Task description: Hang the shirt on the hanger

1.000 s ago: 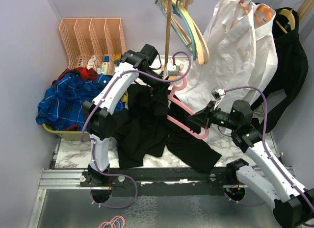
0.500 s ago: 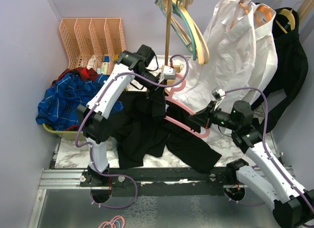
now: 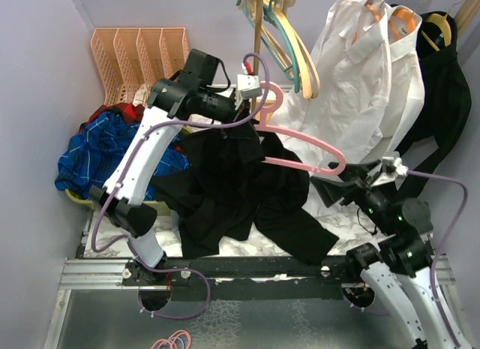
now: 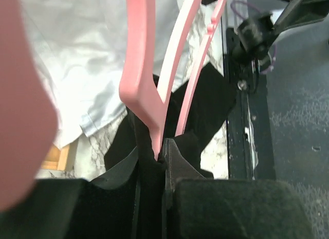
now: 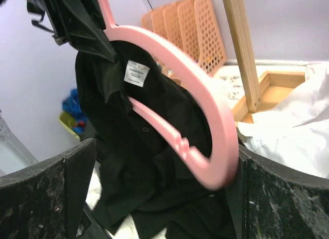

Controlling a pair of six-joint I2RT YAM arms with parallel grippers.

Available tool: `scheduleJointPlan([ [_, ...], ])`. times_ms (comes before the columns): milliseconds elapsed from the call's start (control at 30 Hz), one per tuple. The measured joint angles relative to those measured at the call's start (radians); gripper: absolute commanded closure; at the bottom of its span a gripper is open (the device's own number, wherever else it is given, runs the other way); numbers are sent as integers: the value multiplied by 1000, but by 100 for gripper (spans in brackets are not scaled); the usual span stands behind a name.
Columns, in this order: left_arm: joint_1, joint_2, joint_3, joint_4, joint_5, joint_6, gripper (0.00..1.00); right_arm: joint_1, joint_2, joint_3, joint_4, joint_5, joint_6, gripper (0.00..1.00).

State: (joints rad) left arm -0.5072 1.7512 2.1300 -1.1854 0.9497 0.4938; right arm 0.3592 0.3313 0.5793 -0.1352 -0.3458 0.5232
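Note:
The pink hanger [image 3: 304,145] is held up in the air, its hook near the wooden post. My left gripper [image 3: 253,107] is shut on its neck [image 4: 141,69] together with a fold of the black shirt [image 3: 232,184]. The shirt hangs from that grip and trails onto the table. In the right wrist view the shirt [image 5: 149,141] shows its white label just behind the hanger [image 5: 205,121]. My right gripper [image 5: 159,198] stands wide open. The hanger's rounded end sits just inside its right finger [image 5: 277,198]. In the top view the right gripper [image 3: 334,185] is just below the hanger's right end.
An orange file rack [image 3: 142,60] stands at the back left. A blue plaid garment [image 3: 105,157] fills a green basket. Cream and teal hangers [image 3: 289,45], white shirts [image 3: 360,71] and a dark garment [image 3: 442,101] hang from the rail beside the wooden post [image 3: 258,41].
My left arm has lifted the hanger and shirt upward. My right gripper has opened, let go of the hanger's end and drawn back to the right.

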Motion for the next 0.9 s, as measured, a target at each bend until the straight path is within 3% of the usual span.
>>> scheduleJointPlan([
  [100, 2, -75, -4, 74, 0, -89, 100, 0, -86, -8, -21, 31, 57, 1],
  [367, 57, -210, -62, 247, 4, -248, 100, 0, -93, -146, -59, -72, 206, 8],
  [900, 103, -235, -142, 315, 104, -337, 100, 54, 385, -172, 454, -112, 288, 14],
])
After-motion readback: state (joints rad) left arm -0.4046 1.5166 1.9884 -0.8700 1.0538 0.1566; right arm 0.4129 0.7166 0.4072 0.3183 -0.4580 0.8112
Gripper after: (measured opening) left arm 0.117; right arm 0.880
